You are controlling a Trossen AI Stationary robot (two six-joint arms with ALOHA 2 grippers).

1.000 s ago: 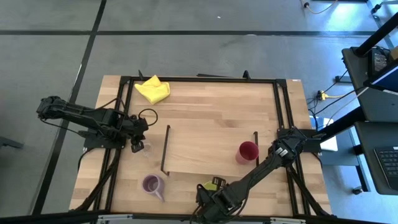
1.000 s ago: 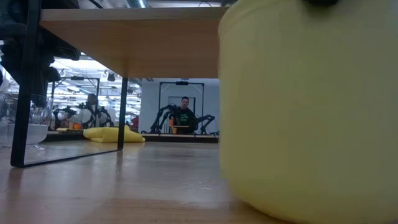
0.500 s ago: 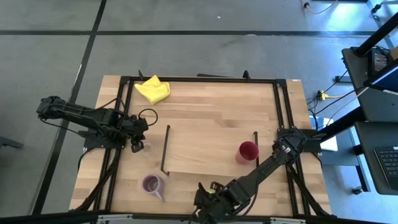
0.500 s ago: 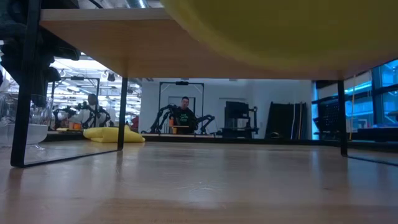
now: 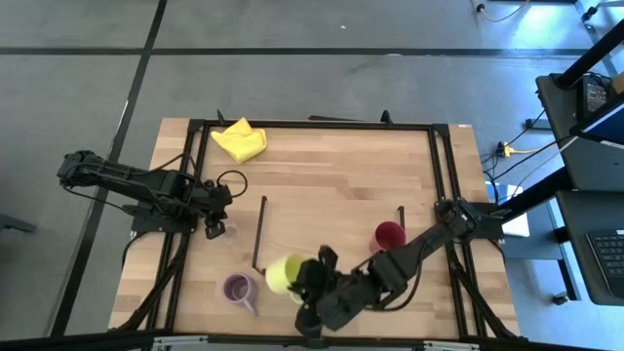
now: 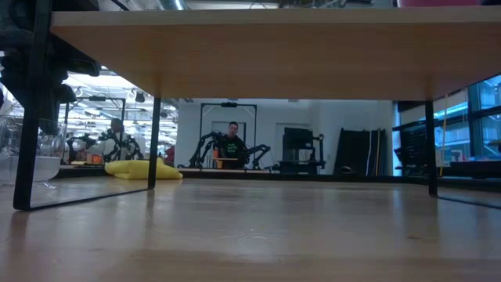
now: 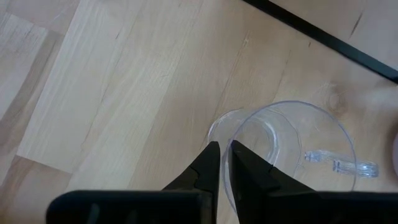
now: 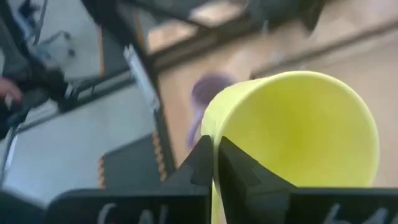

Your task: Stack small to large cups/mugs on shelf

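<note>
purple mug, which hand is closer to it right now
Right. The right hand, gripping the yellow-green mug, hangs just beside the purple mug. The left hand is farther, at the clear glass.

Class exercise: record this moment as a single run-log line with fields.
right gripper: shut on yellow-green mug rim, carrying it | left gripper: pinching clear glass rim, left of shelf | red cup: on shelf

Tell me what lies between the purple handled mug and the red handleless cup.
In the high view, the yellow-green mug, pinched at its rim by the right gripper, hangs between the purple handled mug and the red handleless cup, over the light-wood shelf board.
</note>
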